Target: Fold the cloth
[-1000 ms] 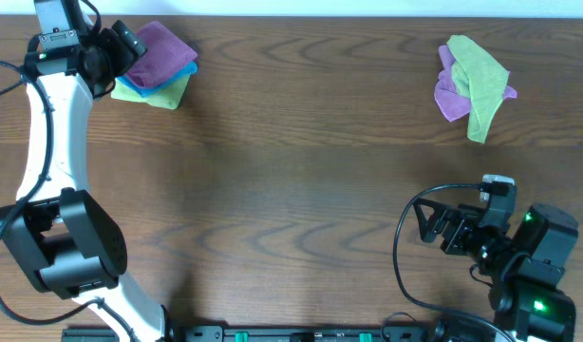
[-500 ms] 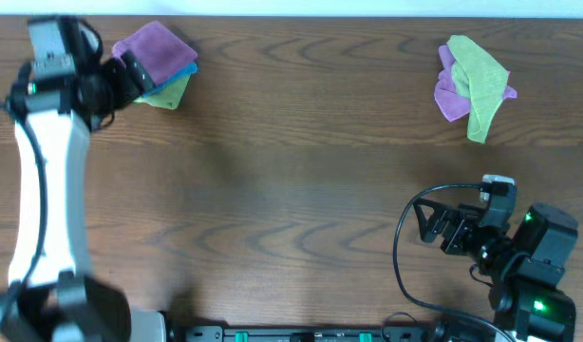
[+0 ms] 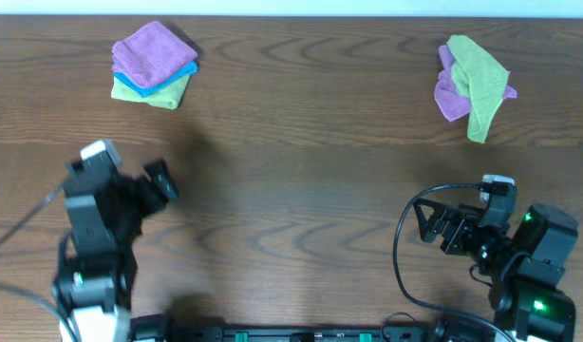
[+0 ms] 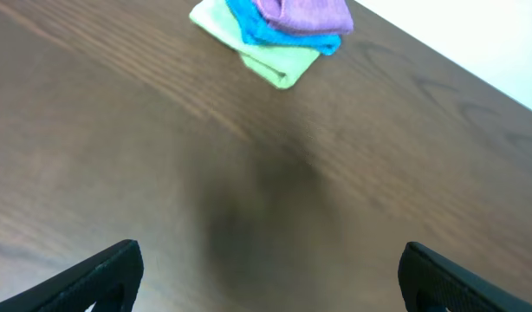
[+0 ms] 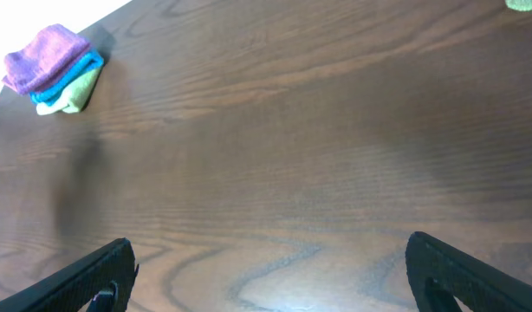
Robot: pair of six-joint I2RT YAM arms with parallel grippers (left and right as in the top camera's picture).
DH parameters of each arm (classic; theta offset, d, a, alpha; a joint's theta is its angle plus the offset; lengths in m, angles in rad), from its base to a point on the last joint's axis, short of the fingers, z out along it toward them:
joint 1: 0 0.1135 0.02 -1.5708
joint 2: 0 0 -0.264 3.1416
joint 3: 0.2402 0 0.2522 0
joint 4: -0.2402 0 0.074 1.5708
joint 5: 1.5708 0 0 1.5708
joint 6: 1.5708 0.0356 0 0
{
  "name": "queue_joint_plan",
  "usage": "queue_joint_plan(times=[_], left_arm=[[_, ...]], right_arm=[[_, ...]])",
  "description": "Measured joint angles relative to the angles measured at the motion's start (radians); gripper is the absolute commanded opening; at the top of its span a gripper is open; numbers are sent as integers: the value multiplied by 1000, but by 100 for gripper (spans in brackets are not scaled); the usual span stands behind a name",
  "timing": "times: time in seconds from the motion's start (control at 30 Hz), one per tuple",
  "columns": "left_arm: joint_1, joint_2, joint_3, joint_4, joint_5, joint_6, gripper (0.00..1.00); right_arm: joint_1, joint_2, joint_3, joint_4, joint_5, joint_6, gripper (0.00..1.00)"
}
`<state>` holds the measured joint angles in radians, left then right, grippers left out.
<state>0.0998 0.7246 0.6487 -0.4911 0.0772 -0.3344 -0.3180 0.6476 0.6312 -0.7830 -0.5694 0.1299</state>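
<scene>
Two unfolded cloths lie in a loose heap near the far right corner of the worktop (image 3: 301, 152) — a green cloth (image 3: 481, 81) draped over a purple cloth (image 3: 449, 95), both crumpled and touching. Near the far left corner sits a neat folded stack (image 3: 154, 65): purple on top, blue in the middle, green at the bottom. The left arm (image 3: 90, 223) is at the near left, well apart from the stack, and the left jaws are spread wide with nothing between them; its wrist camera looks over bare wood toward the stack. The right arm (image 3: 534, 252) is at the near right edge, well short of the heap — the right jaws are also spread wide and hold nothing. Only a sliver of green shows at the top right corner of the right wrist view
</scene>
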Motion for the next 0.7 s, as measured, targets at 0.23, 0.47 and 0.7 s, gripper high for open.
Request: queue_joint_plan(times=[0.23,0.47,0.7], left_arm=[[-107,-336,-245,-37,-153,25,95],[-150,-542,-348,-210,-200,108,95],[-150,-631,-348,-338,-212,165,96]], right_arm=[[0,0,0,-1,0,0,99],[0,0,0,0,0,0,99],[0,0,0,0,0,0,99]])
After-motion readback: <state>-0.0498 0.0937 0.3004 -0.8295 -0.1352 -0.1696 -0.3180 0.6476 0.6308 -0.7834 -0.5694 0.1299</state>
